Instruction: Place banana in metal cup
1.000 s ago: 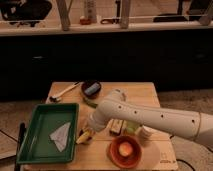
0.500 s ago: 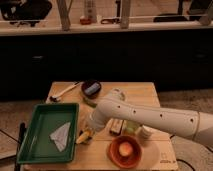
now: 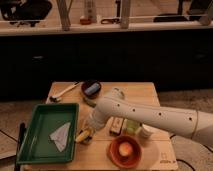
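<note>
The banana (image 3: 82, 135) is yellow and rests in the metal cup on the wooden table (image 3: 150, 95), just right of the green tray. My gripper (image 3: 89, 131) is at the end of the white arm (image 3: 145, 116) and sits right at the banana, partly covering it. The metal cup (image 3: 91, 89) is under the banana; a dark round container is at the back of the table with a bluish thing inside, well behind the gripper.
A green tray (image 3: 42, 150) holding a white paper (image 3: 61, 136) is at the left. An orange bowl (image 3: 125, 151) is at the front. Snack packets (image 3: 118, 126) and a small white cup (image 3: 145, 131) lie under the arm. A white utensil (image 3: 62, 92) is at the back left.
</note>
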